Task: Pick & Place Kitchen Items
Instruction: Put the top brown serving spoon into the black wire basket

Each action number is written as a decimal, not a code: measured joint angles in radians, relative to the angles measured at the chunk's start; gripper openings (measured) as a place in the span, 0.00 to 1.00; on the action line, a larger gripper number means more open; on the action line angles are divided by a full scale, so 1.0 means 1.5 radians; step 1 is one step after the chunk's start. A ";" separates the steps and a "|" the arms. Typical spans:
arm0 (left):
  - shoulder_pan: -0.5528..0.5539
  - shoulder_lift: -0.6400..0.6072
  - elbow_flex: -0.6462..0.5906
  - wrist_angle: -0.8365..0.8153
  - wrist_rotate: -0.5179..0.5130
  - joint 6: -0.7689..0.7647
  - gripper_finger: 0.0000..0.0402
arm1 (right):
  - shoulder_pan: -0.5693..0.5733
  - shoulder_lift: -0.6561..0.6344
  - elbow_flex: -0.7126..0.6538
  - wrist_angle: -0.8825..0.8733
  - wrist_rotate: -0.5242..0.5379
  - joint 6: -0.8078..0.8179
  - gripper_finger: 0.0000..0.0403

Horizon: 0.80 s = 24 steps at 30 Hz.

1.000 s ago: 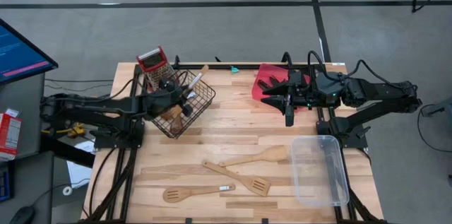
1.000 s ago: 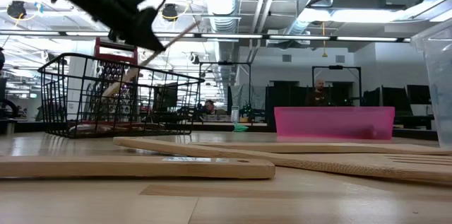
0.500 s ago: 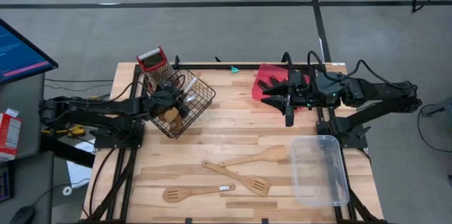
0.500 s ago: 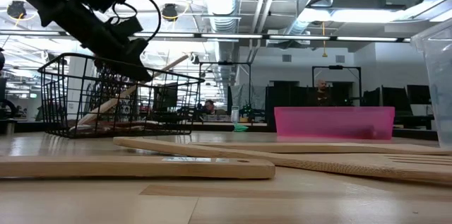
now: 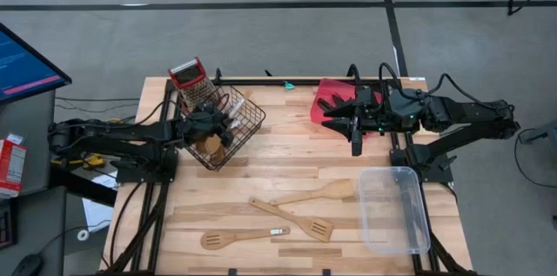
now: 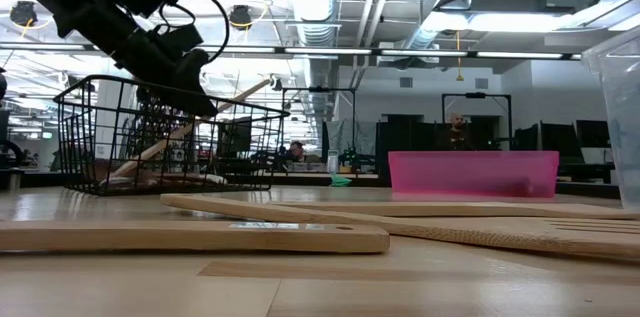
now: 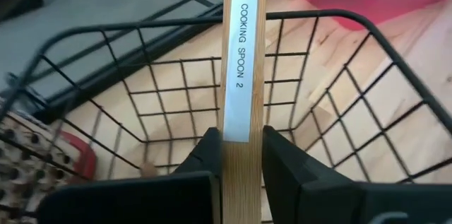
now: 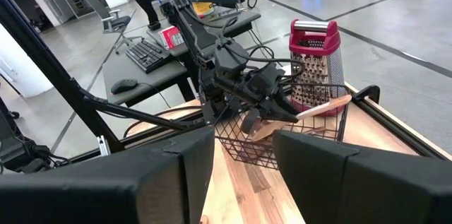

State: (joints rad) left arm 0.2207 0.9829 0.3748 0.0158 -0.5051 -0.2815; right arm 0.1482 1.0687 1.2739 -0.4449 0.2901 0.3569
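My left gripper [image 5: 211, 124] reaches into the black wire basket [image 5: 237, 133] at the table's far left and is shut on a pale wooden spoon [image 7: 242, 54] labelled "COOKING SPOON 2". The spoon leans in the basket, and its free end sticks out over the rim [image 6: 262, 84]. Three wooden utensils [image 5: 292, 218] lie flat on the near middle of the table. My right gripper [image 5: 335, 116] is open and empty, hovering at the red tray [image 5: 332, 90]. My left gripper pinches the spoon's handle by its two narrow edges [image 7: 242, 155] between its two fingers [image 7: 207, 150], the labelled face up. The fingers come slanting down from the table's left [image 6: 185, 82]. The spoon is tilted, its lower end down in the basket [image 6: 130, 167] and its handle rising past the fingertips.
A red-topped metal grater [image 5: 191, 81] stands at the basket's far side. A clear plastic bin [image 5: 396, 211] stands at the near right. Bare wood lies between the basket and the tray.
My left gripper has gone down into the basket with the spoon. The spoon, earlier held higher above the rim, has sunk with it and now leans lower, its lower end down in the basket.
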 joint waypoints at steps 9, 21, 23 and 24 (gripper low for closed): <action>0.000 0.000 0.003 -0.002 0.022 -0.010 0.09 | 0.000 0.000 0.000 0.000 0.000 -0.006 0.40; 0.042 0.000 0.011 -0.047 0.034 -0.022 0.19 | 0.000 0.000 0.000 0.000 0.000 -0.011 0.40; 0.048 0.000 0.011 -0.046 0.046 -0.022 0.19 | 0.000 0.000 0.000 0.000 0.000 -0.011 0.40; 0.049 0.000 0.011 -0.046 0.048 -0.022 0.18 | 0.000 0.000 0.000 0.000 0.000 -0.011 0.40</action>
State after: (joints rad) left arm 0.2944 0.9829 0.3916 -0.0536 -0.4331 -0.3147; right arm 0.1478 1.0687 1.2739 -0.4450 0.2902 0.3408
